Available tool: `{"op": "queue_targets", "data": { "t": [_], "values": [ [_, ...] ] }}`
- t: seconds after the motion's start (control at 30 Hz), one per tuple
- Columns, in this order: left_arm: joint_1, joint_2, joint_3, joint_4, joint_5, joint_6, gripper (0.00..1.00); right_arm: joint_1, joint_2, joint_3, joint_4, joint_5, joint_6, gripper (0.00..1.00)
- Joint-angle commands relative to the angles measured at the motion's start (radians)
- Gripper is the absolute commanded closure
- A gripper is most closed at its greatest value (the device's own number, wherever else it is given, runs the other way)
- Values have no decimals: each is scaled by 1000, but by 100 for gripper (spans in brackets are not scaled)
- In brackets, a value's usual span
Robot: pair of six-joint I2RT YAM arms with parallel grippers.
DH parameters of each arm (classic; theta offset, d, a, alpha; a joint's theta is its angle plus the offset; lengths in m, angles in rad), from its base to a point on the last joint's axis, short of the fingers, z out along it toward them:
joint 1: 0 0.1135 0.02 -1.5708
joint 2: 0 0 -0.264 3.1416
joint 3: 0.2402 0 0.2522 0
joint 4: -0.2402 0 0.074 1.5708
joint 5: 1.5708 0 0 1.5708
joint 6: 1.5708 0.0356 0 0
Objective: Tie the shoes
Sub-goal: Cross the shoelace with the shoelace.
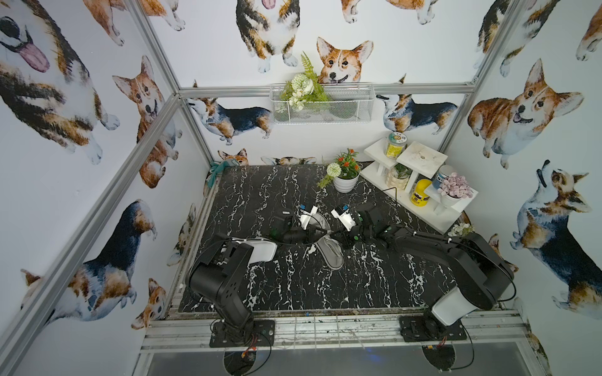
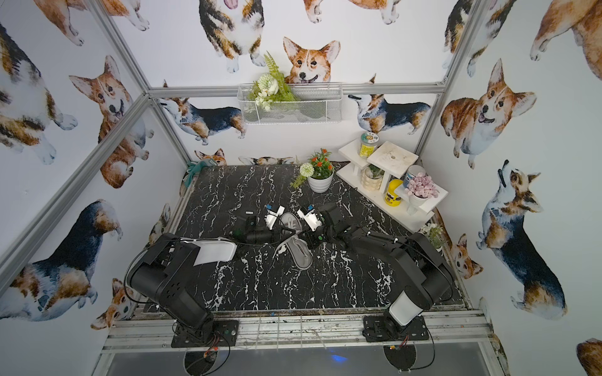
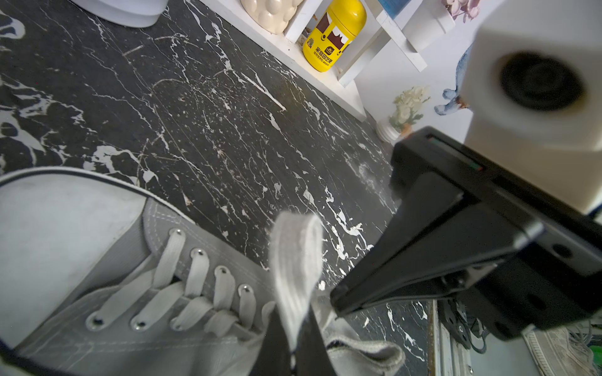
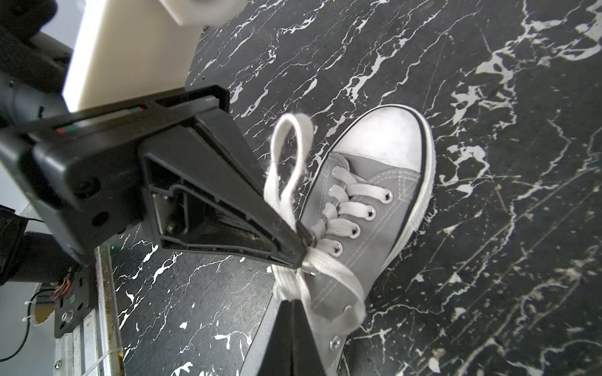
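— One shoe (image 1: 330,252), where's it for you?
— Mid table (image 1: 293,286), btw your two arms, toe pointing away.
— Fingers?
— L gripper (image 4: 301,251) clamped on a lace loop (image 3: 294,260). R gripper (image 3: 335,304) pinched on lace (image 4: 290,288) just beside it.

Grey canvas on the sneaker (image 4: 365,250), white at toe and sole edge, a dark line along the rim, white laces (image 4: 355,189). Black counter (image 1: 260,195), veined white like marble. Yellow canister (image 3: 332,35) with brown markings. White walls (image 1: 407,48) printed with orange, black and white corgis.
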Motion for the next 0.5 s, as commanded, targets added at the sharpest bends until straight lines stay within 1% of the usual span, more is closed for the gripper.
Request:
{"op": "queue_targets", "data": {
  "t": [0.0,0.1,0.23,0.37,0.47],
  "values": [
    [0,-8,0,17,28,9,100,2,22,25,-1,31,42,100],
    [-1,-8,0,17,36,9,100,2,46,43,1,54,65,100],
    [-2,-5,1,26,41,2,100,3,83,73,-9,55,90,100],
    [-7,-2,2,39,39,-7,100,3,88,57,-5,90,104,100],
    [-7,1,2,43,38,-7,100,4,93,50,17,84,120,100]
  ]
}}
